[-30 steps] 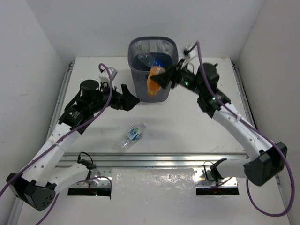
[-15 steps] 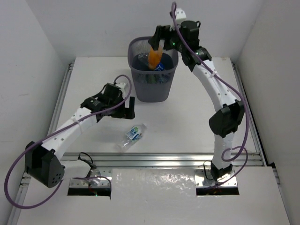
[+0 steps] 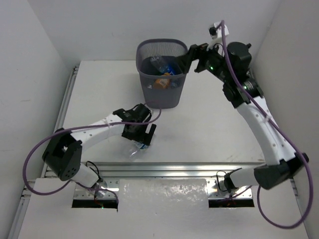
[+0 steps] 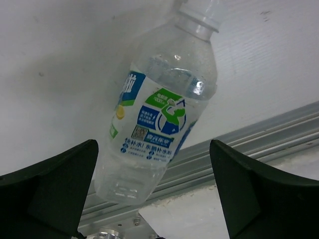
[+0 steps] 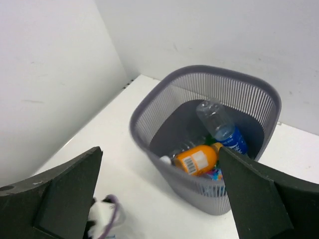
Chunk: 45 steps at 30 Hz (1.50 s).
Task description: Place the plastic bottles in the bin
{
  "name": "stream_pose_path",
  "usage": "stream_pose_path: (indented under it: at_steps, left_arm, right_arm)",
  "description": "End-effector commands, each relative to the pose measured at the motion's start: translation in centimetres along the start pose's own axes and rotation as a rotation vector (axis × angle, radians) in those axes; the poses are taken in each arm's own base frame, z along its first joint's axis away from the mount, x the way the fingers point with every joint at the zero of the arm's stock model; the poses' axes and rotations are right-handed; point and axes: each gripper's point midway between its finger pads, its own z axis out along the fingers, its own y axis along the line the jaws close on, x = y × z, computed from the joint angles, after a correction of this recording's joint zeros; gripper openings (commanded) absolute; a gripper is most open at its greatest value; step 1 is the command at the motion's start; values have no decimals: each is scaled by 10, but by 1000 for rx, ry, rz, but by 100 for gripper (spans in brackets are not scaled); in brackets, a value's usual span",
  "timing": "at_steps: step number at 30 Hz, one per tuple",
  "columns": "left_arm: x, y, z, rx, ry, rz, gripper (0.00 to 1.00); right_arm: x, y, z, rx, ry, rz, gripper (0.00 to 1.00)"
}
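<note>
One clear crushed plastic bottle with a blue-green label (image 4: 158,124) lies on its side on the white table (image 3: 209,129), near the front aluminium rail (image 4: 249,142). It is the only bottle seen outside the bin. The left gripper (image 4: 152,144) sits right over it, far nearer than the right one. Its jaws are spread wide, one finger on each side of the bottle body, and contact is not evident.

In the left wrist view the bottle's long axis runs from base, low and close, to white cap, up and away. That is roughly crosswise to the closing line, so a squeeze would probably land on the labelled belly. The thin, dented shell will likely flex when squeezed.

The right gripper (image 3: 192,57) hangs beside the rim of the dark grey mesh wastebasket (image 3: 163,42), jaws apart and holding nothing. Inside the bin lie an orange bottle (image 5: 197,159) and a clear bottle with a blue label (image 5: 222,127), with others partly hidden. The bin stands well apart from the table bottle, toward the back.
</note>
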Motion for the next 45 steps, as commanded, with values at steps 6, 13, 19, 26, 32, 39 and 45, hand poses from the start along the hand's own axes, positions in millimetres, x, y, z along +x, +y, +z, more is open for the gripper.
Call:
stream_pose_path:
  at_steps: [6,13,19,26,32,39,45]
  left_arm:
    - [17,2,35,-130,69,39,52]
    - [-21,-31,-14,19,-115,39,0]
    - [-66,-117,-145,624,-593,188,0]
    - [-50,-168,-222,1056,-702,355,0]
    - [-51,-183,-255,1203,-747,428,0]
    - [-71,-190,-252,1183,-733,391,5]
    - [-112,-140,-234,776,-820,140,100]
  right_arm:
    - [79,15,-35,-102,107,55,99]
    - [151,19,-87,-80,172,201,99]
    - [149,78,-128,-415,17,313,99]
    - [116,128,-168,-752,-86,223,99]
    - [106,143,-177,-879,-76,211,99]
    - [97,157,-192,-1028,-92,193,64]
    - [95,126,-147,-750,-76,157,0]
